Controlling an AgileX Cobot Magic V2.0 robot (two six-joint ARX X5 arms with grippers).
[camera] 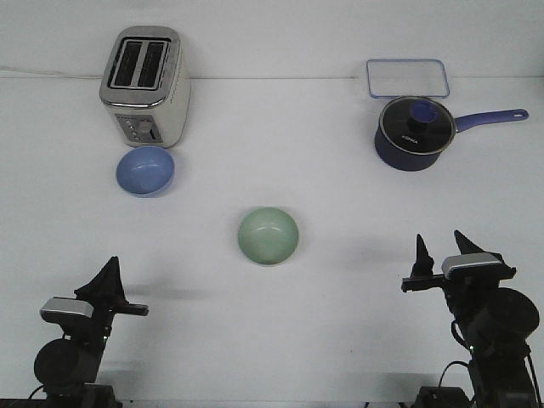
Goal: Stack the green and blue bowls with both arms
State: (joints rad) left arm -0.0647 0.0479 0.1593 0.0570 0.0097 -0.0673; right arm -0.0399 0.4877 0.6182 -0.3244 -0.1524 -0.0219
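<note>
Nearest, at the left edge of the white bench (357, 340): left tool (110, 276), fingers seemingly pressed together, holding nothing. Opposite: right tool (442, 248), fingers spread, likewise holding nothing. Mid-bench, between both, well apart from either: green bowl (268, 235), upright. Farther left: blue bowl (145, 170), just before a toaster (144, 85). Far right: navy saucepan (416, 132), clear container (407, 77) behind.

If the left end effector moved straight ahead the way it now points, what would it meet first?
Most likely the blue bowl, with the toaster just behind it. The left end effector points up-table, but depth is unclear from one view.
</note>
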